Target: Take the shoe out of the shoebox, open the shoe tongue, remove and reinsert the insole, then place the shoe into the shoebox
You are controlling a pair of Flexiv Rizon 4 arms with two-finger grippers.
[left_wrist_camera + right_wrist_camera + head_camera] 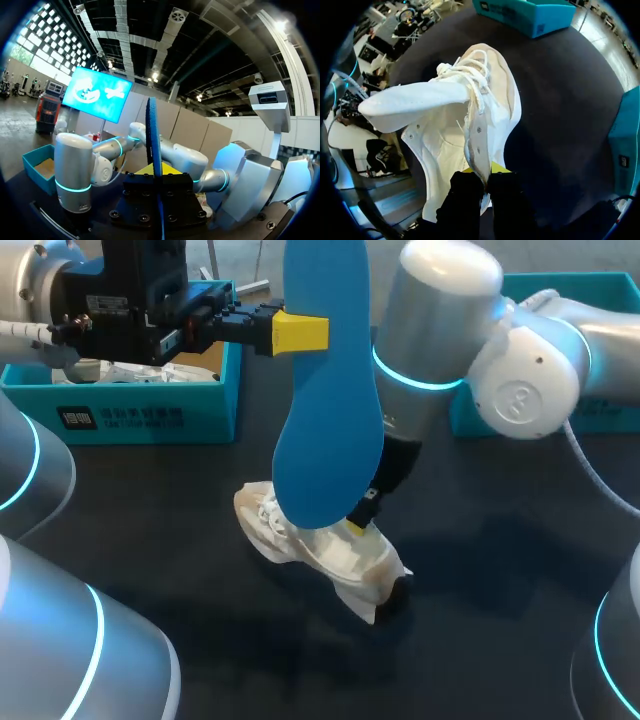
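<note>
Shoe on table, out of the box: white shoe (318, 552) lies on the dark table (500, 580) near the middle. Right gripper (357, 527) comes down onto it from above. In the right wrist view the right gripper (482, 172) is clamped on the shoe (490, 110), one yellow tip on each side of the eyelet edge at the opening. Tongue (410, 106) is folded out to one side, away from the laces (470, 75), and the inside of the shoe is exposed.

Blue insole (328, 430) is out of the shoe, held upright in the air well above it, lower end over the laces. Left gripper (305, 332) pinches it around the middle. In the left wrist view the insole (152, 145) stands edge-on between the fingers of the left gripper (157, 172), gripped from both sides.

Teal shoebox (150, 415) sits at the far left of the table with white paper (140, 372) inside. Second teal box (560, 290) is at the far right, behind the right arm.
</note>
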